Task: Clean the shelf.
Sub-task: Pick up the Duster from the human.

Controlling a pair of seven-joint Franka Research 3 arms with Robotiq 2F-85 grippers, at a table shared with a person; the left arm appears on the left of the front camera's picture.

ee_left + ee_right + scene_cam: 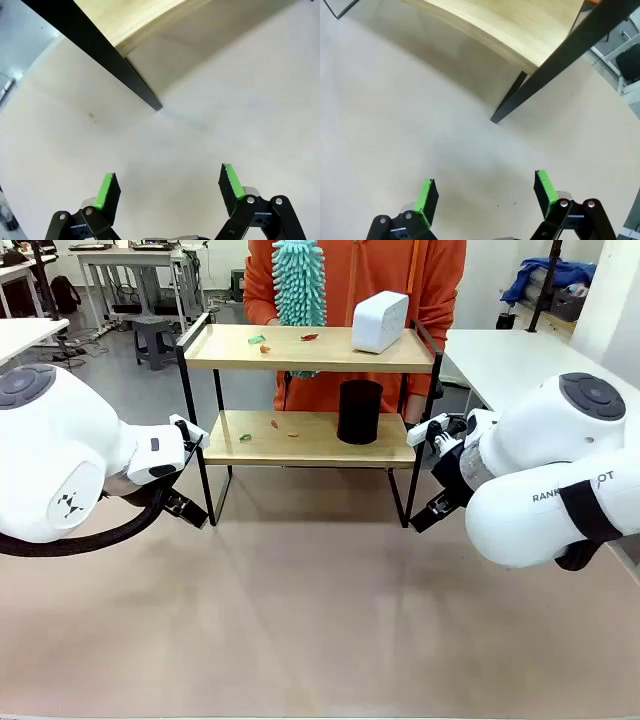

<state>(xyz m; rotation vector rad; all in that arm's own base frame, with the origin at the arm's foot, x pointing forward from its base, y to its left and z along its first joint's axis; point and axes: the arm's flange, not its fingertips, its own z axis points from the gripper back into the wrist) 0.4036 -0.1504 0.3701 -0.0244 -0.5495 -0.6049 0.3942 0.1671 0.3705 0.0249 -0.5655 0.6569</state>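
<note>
Shelf (230, 348): stands on the table (320, 620), at its far middle, between the two arms, legs down on the brown top.
Left gripper (187, 508): low beside the shelf's front left leg, on the robot's side of it. It is near the leg but apart from it.
Left gripper, wrist view (170, 182): the foot of that black leg (145, 92) lies ahead of the fingers, with bare table between. A corner of the lower board shows above the leg.
Left jaws: spread wide, green pads (105, 190) well apart. They hold nothing and touch nothing.
Right gripper (430, 512): low beside the shelf's front right leg, on the robot's side, near but not touching.
Right gripper, wrist view (487, 192): the leg's foot (507, 107) lies ahead of the fingers, the lower board beyond it.
Right jaws: spread wide, pads (544, 187) well apart, with nothing between them and nothing touched.
Top board: a white box (379, 322) sits toward the right end. Small green and red scraps (256, 339) lie left of the middle.
Lower board: a black cylinder (359, 412) stands upright right of the middle, with scraps (275, 424) to its left.
Person (440, 280): behind the shelf, in an orange top.
Duster (299, 280): teal, hanging at the shelf's back edge, its tip below the top board.
</note>
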